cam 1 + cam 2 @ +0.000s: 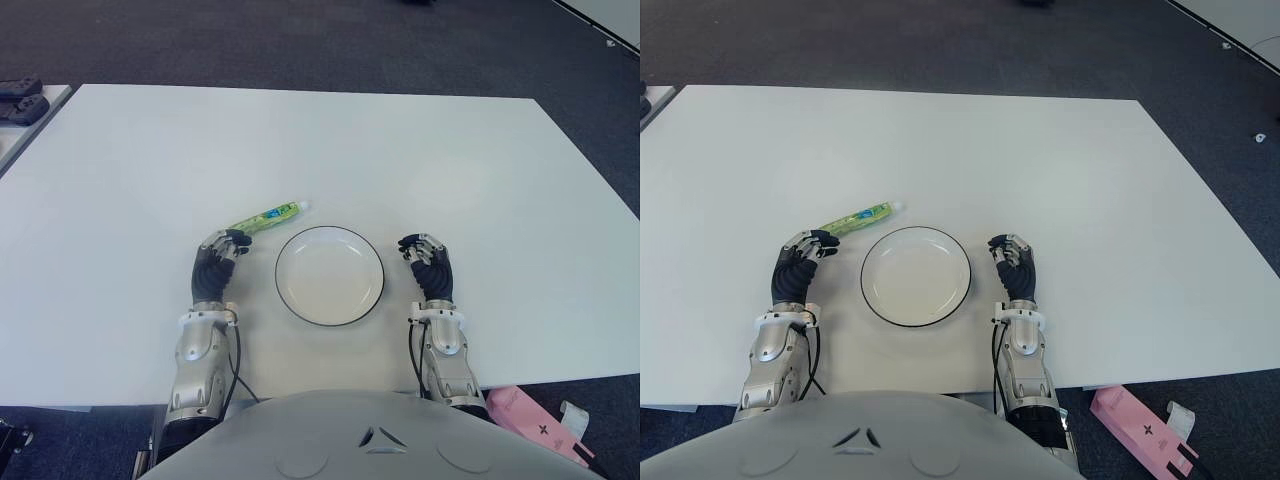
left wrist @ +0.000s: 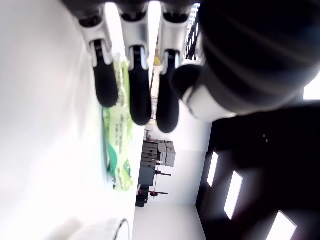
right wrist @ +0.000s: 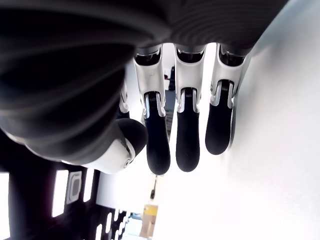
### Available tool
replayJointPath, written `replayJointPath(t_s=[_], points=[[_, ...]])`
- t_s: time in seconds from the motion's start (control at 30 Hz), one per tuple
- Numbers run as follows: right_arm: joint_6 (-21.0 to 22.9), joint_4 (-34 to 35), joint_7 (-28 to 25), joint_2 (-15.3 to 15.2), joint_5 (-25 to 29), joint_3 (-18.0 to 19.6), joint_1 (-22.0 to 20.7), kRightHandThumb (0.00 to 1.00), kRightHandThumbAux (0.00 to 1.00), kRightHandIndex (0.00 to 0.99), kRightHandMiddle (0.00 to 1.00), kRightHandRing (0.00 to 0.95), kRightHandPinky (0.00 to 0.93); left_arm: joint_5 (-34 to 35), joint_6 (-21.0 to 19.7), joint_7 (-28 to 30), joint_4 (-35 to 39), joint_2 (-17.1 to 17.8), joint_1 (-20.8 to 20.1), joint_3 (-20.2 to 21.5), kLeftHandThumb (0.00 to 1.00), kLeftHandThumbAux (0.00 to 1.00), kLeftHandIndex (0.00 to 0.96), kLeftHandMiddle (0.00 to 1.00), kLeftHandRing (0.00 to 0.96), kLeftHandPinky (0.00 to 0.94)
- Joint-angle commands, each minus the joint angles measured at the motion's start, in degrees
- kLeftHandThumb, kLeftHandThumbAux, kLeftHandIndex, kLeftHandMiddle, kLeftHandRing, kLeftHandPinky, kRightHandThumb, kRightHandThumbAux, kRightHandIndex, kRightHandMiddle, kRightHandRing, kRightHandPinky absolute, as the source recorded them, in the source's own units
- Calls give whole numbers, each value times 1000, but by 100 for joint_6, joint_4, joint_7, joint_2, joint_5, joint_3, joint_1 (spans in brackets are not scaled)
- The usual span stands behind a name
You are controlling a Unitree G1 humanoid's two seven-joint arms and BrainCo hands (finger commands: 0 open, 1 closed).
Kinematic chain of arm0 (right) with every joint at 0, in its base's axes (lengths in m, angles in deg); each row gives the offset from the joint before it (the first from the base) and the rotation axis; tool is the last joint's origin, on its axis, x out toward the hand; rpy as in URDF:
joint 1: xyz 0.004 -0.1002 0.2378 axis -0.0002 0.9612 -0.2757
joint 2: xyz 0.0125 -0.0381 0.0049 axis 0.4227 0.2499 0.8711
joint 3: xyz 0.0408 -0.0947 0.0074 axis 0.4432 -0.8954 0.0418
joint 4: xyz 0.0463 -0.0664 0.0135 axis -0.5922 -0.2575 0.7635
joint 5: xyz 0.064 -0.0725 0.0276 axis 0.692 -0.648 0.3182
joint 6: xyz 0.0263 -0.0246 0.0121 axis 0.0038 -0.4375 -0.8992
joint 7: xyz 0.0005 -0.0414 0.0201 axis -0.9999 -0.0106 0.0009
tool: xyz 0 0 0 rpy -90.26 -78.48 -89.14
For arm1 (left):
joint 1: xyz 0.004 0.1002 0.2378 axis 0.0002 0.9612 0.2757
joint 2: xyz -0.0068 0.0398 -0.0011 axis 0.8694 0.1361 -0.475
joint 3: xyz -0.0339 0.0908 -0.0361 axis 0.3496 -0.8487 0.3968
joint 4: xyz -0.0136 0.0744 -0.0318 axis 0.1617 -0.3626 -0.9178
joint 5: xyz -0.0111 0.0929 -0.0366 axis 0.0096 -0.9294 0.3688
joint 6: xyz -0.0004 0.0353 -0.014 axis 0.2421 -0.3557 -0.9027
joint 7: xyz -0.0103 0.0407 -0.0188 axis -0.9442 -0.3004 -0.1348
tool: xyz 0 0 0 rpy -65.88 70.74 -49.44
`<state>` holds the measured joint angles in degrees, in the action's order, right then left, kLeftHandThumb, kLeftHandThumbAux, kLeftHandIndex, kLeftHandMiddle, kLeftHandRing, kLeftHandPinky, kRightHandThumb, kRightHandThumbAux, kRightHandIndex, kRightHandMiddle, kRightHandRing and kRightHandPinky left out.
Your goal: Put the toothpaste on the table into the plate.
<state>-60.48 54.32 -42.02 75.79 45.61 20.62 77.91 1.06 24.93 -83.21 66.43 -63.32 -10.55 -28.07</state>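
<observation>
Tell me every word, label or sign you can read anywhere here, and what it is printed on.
No word can be read.
Toothpaste, beside the left hand: printing on its green tube, too blurred to read in the left wrist view.
Pink box on the floor: a dark cross-shaped mark, no letters legible.
Plate, table and right hand: no text visible.

White table (image 1: 420,150) spans most of view — bare surface, dark carpet (image 1: 300,40) beyond far edge. Black controllers (image 1: 20,100) on separate pale surface at far left. Pink box (image 1: 1145,432) with cross mark on floor at near right — small white item (image 1: 1180,412) just beside it.
</observation>
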Motion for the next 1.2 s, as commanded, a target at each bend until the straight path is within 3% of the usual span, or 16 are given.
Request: replayJointPath(t_s=[0.03, 0.7, 0.97, 1.2], points=[[57, -38, 9, 30, -5, -8, 15, 699, 736, 421, 463, 444, 452, -17, -200, -7, -107, -6, 73, 6, 709, 724, 422, 463, 415, 358], [62, -64, 124, 52, -146, -53, -4, 692, 739, 419, 454, 454, 459, -213, -195, -257, 142, -101, 95, 49, 709, 724, 422, 464, 426, 370], [3, -97, 111, 60, -127, -63, -15, 690, 739, 419, 451, 449, 449, -1315, -18, -952, 1068, -49, 194, -63, 708, 725, 422, 481, 448, 411], [17, -146, 79, 57, -80, -70, -51, 693, 738, 420, 462, 450, 459, -2381, 387, -1268, 983, 570, -161, 24, 701, 727, 422, 492, 453, 401]])
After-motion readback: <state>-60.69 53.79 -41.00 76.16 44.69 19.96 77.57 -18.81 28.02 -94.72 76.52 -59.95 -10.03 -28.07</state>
